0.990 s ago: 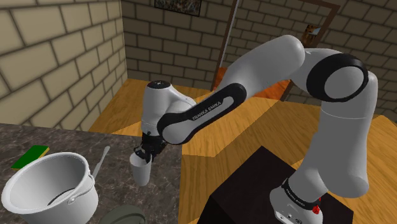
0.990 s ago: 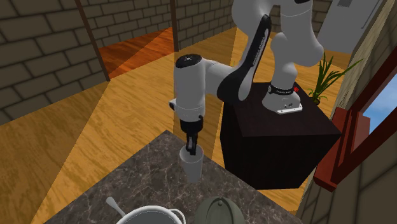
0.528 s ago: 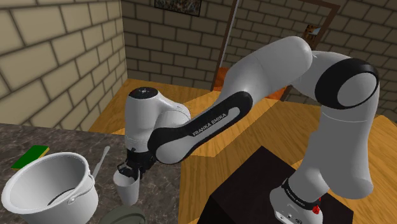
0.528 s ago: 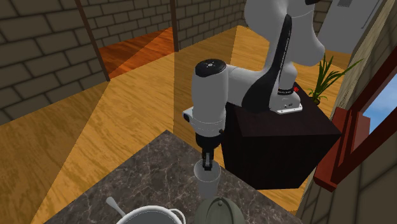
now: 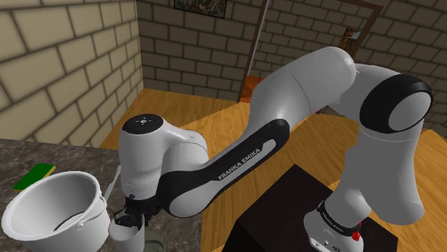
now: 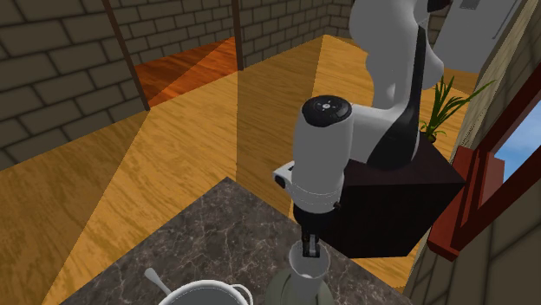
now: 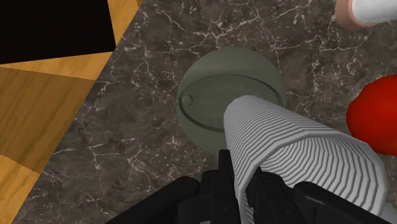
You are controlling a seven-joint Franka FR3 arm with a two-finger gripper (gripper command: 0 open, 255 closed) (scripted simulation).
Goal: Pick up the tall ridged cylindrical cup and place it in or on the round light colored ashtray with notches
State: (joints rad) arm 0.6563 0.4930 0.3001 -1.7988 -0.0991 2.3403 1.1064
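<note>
One ridged cup (image 7: 299,159) in the jaws, above ashtray (image 7: 203,108).

Home kitchen: stone counter (image 6: 204,247) w/ pot (image 5: 50,207), wood floor (image 6: 173,130).

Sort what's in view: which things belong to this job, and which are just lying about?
Job: ridged cup, held by the gripper; round grey-green ashtray beneath it.
Lying about: pot, spoon, green sponge, red object.

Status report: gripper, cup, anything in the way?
Gripper shut on ridged cup. Cup hangs over the grey ashtray, contact unclear. Red object and pot beside, neither blocking.
</note>
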